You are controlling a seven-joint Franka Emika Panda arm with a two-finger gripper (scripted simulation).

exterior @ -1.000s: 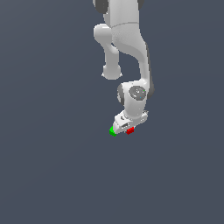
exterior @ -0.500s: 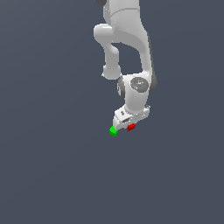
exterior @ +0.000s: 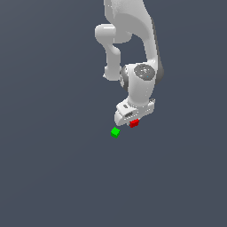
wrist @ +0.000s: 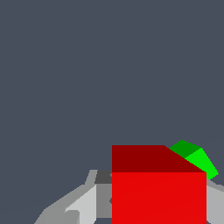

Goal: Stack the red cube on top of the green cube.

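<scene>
In the exterior view, my end effector [exterior: 131, 119] hangs low from the white arm with the red cube [exterior: 134, 123] tucked right beneath it, pinched between my fingers. I judge I am carrying it so that it can travel over to its target. The green cube [exterior: 115, 132] sits alone on the grey tabletop, just beside the red one toward the exterior view's left and a little nearer the camera. They do not touch. No tabletop edge or corner shows, so I cannot place them against one. How high the red cube rides above the surface is hard to tell from here.

In the wrist view, the red cube [wrist: 158, 188] fills the foreground, flanked closely by my grey fingers [wrist: 83, 205], which confirms the grip that the outside camera mostly hides. The green cube [wrist: 194, 157] peeks out behind the red one's corner, partly covered by it, so I judge I am not yet centred above it.
</scene>
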